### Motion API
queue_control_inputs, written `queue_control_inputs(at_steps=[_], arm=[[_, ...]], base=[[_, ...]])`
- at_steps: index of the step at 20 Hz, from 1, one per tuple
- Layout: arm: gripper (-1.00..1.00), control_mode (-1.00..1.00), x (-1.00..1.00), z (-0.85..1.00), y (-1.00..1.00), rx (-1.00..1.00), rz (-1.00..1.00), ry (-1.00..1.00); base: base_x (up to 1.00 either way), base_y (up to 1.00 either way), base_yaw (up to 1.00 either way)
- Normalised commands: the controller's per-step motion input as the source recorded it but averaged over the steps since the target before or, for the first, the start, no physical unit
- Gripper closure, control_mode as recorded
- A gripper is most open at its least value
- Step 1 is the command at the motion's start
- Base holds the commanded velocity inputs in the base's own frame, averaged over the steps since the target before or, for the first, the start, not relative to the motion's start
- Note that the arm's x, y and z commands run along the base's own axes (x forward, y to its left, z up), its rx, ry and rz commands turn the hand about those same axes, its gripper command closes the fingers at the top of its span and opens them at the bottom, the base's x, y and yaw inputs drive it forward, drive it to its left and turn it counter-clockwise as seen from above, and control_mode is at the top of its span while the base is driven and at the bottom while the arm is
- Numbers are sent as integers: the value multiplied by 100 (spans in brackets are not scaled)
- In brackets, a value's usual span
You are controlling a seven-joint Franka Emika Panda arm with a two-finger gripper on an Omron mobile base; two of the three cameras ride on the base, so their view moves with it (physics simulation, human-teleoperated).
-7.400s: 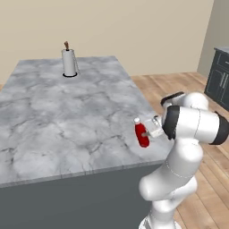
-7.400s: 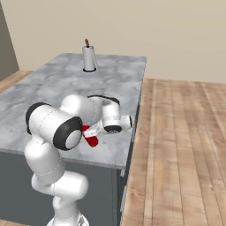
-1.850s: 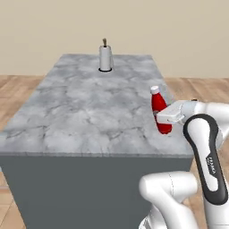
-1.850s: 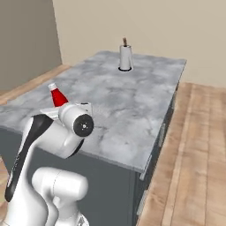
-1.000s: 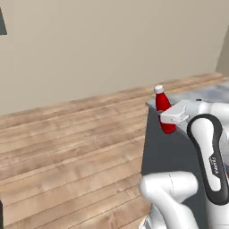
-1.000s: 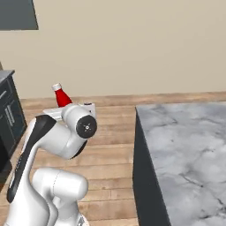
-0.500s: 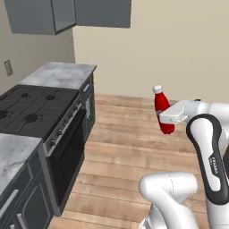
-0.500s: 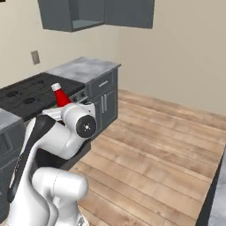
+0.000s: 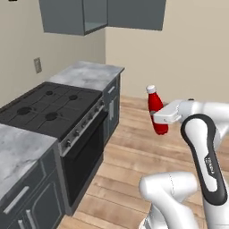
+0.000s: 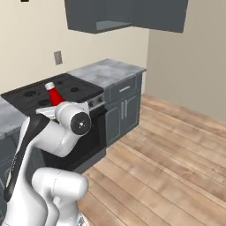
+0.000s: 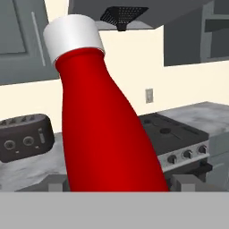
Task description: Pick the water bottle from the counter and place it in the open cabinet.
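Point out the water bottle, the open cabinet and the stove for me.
water bottle (image 9: 155, 112), left base view, on its red body above the claw.
open cabinet (image 9: 95, 14), left base view, on the interior seen through its open front.
stove (image 9: 49, 107), left base view, on the black cooktop between the burners.

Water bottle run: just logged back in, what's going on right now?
The arm is carrying the water bottle upright in its tool, shut on the bottle's lower body, out over the wooden floor. The base faces the black stove and the small marble top beside it. The open cabinet hangs on the wall above, with its grey interior showing. The bottle sits well below and short of that opening, so the placing is not yet done.
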Motion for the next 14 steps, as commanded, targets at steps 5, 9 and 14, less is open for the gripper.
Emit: queue_control_inputs(at_steps=[5, 9, 14], arm=[[100, 100, 0, 0, 0, 0, 0, 0], [100, 100, 0, 0, 0, 0, 0, 0], [100, 100, 0, 0, 0, 0, 0, 0]], base=[[76, -17, 0], [80, -13, 0], [82, -10, 0]])
